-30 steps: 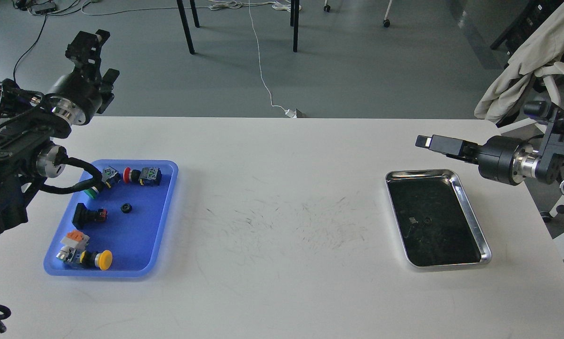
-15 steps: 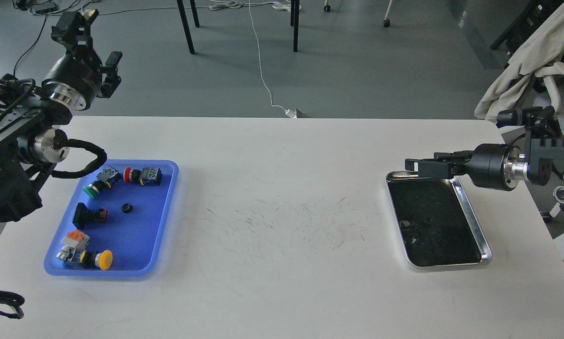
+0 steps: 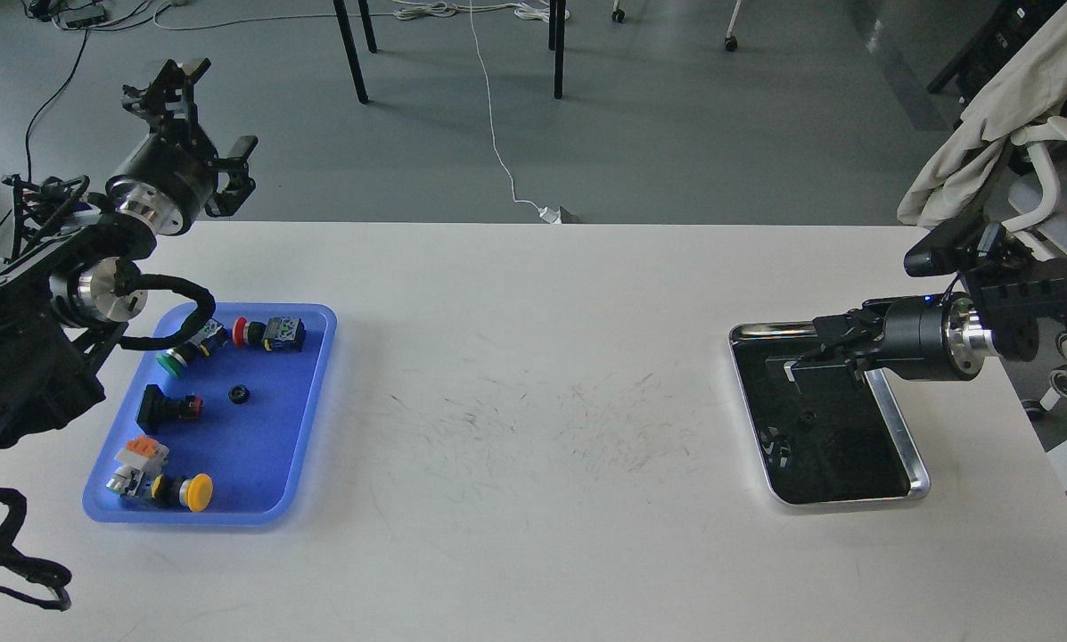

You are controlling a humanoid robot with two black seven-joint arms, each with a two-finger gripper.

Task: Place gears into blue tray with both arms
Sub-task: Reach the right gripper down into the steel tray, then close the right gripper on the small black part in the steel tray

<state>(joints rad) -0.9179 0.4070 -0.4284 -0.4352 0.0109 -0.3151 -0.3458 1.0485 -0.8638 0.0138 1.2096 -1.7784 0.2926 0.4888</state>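
On the left side of the white table (image 3: 533,374) sits the blue tray (image 3: 266,464). One small black gear (image 3: 238,393) lies in it among the push-button switches (image 3: 270,333). Far behind it, the left gripper (image 3: 201,125) is up in the air with its fingers spread wide. On the right, the right gripper (image 3: 796,358) hangs over the silver tray (image 3: 898,428); I cannot tell how wide it is.

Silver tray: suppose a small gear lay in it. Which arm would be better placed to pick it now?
The right. The right gripper hangs over the silver tray. The left gripper is raised behind the blue tray, far across the table.
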